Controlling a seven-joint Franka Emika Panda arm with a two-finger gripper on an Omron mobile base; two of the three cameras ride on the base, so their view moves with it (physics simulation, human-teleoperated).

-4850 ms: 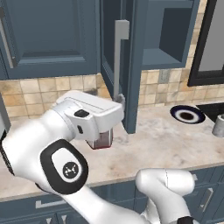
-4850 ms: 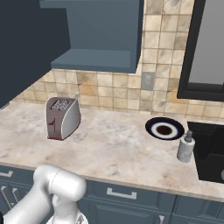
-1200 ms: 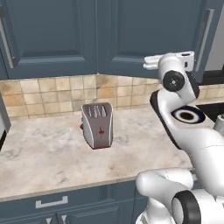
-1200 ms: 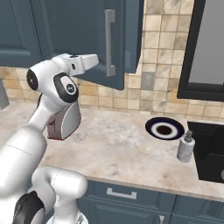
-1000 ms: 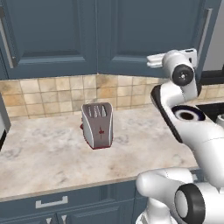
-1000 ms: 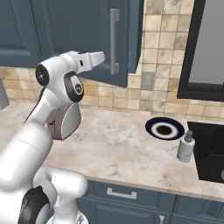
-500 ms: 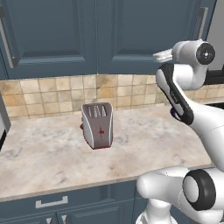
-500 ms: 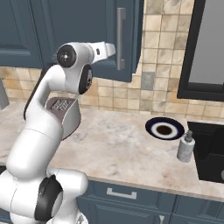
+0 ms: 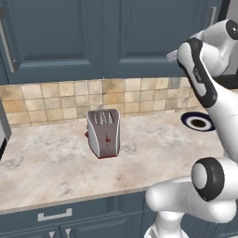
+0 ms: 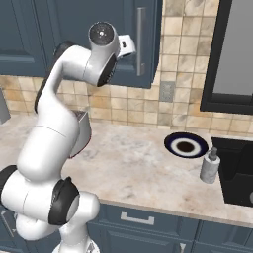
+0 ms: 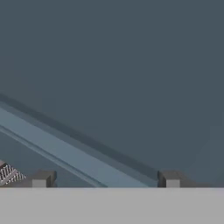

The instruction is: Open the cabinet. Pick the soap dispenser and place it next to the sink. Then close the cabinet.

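Left to right across the marble surface (image 10: 133, 173) you find the silver-and-red toaster (image 9: 104, 134), the dark ringed plate (image 10: 186, 146), the soap dispenser (image 10: 211, 166) and the black sink (image 10: 239, 173). The dispenser stands upright on the surface, touching or just beside the sink's left rim and to the near right of the plate, so the placing step reads as done. Above, the slate-blue cabinet (image 10: 94, 44) with its vertical grey bar handle (image 10: 141, 40) looks flush with its neighbours in both base views; judge the door shut or all but shut, leaving at most a last push and the arm's retreat. The pincer (image 11: 106, 180) is raised against the door, just left of the handle. In the hand view you see its two tips set wide apart with only the recessed panel and its bevelled edge between them: it holds nothing. Whether the tips touch the door, you cannot tell.
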